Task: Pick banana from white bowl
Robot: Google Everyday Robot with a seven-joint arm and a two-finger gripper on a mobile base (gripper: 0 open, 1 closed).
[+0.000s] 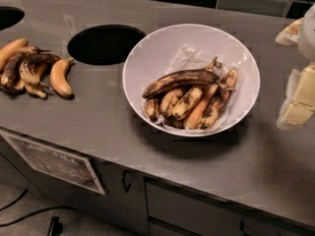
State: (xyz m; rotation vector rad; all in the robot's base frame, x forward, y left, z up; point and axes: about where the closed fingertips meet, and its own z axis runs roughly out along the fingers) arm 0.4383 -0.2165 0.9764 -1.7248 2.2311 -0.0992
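The banana (182, 78), long and almost wholly blackish-brown, lies across the top of several shorter bananas in the white bowl (147, 48). Its stem end points right, towards the bowl's far right side. Under it lie yellow brown-spotted bananas (187, 102) and a smooth orange-yellow one (199, 113), on a clear plastic sheet. The bowl stands in the middle of the grey counter. My gripper (284, 77) is at the right edge of the view, just right of the bowl and apart from it. Its pale fingers (298, 104) stand apart, open and empty.
A bunch of bananas (29, 68) lies on the counter at the left. A round hole (106, 44) opens in the counter behind and left of the bowl, with another at the far left (7, 16). A dark tiled wall runs along the back. The counter's front edge has a sign (54, 161) below it.
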